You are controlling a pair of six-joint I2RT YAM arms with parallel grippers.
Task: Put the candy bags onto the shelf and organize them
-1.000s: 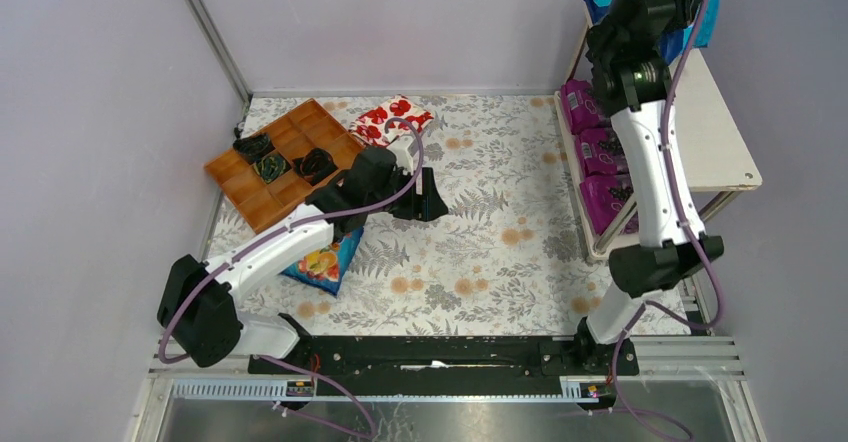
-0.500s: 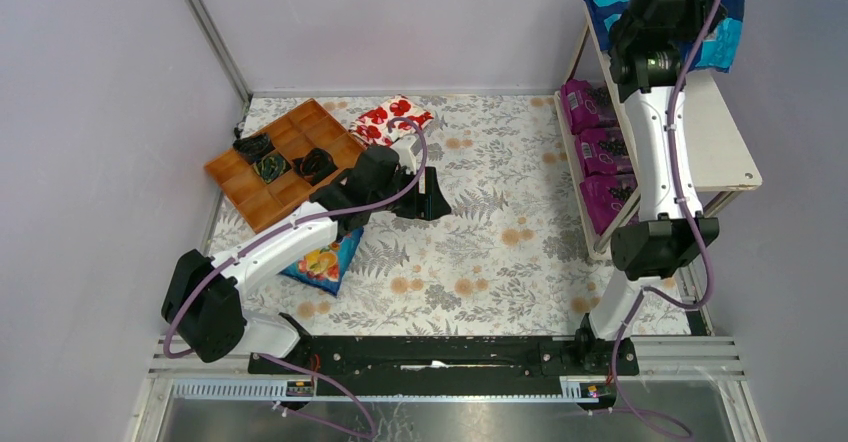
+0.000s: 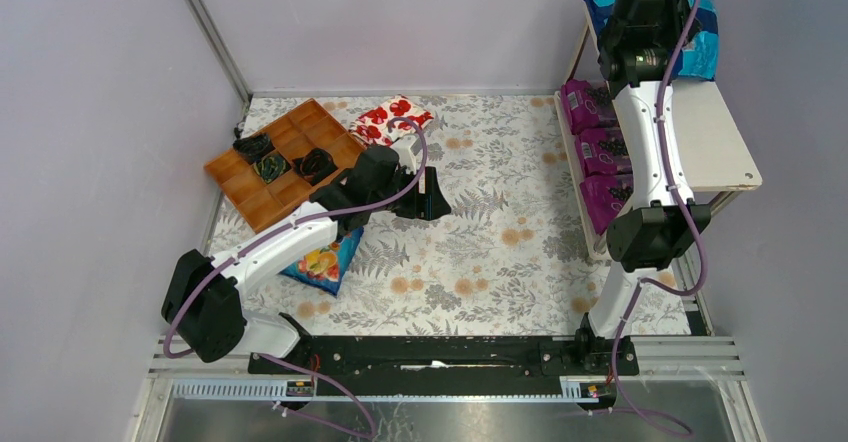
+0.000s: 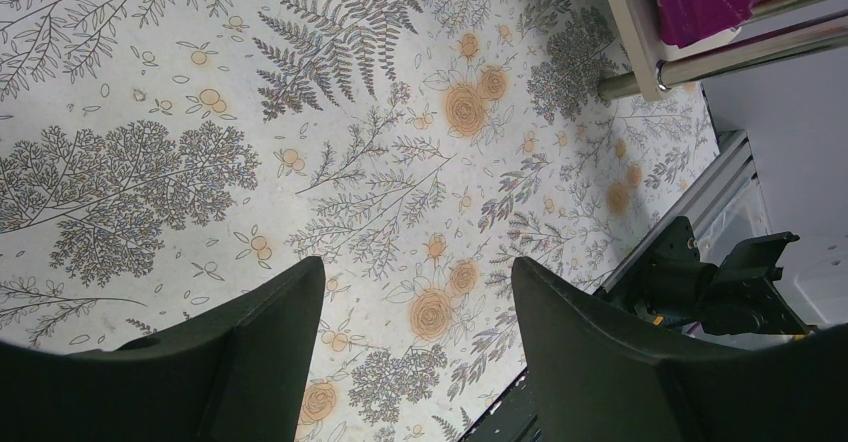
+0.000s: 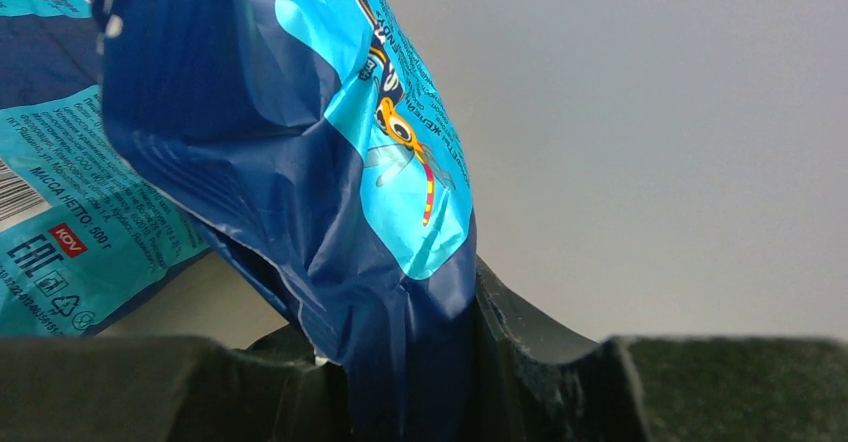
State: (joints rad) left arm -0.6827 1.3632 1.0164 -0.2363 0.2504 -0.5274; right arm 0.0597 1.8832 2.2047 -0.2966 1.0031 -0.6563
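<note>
Blue candy bag [image 5: 300, 162] hangs pinched in the right gripper [image 5: 410, 402] over the shelf's [image 3: 715, 142] top board, seemingly touching a second blue bag [image 5: 60, 212]; the left gripper [image 4: 415, 352] gapes wide above the floral cloth [image 4: 150, 162].

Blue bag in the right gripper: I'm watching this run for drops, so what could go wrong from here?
1. The right gripper pinches the held blue bag only by a crumpled edge, so the glossy film may slip out before it is set down.
2. A second blue bag lies on the shelf right beside it. Releasing here could pile one bag on the other rather than lining them up.
</note>
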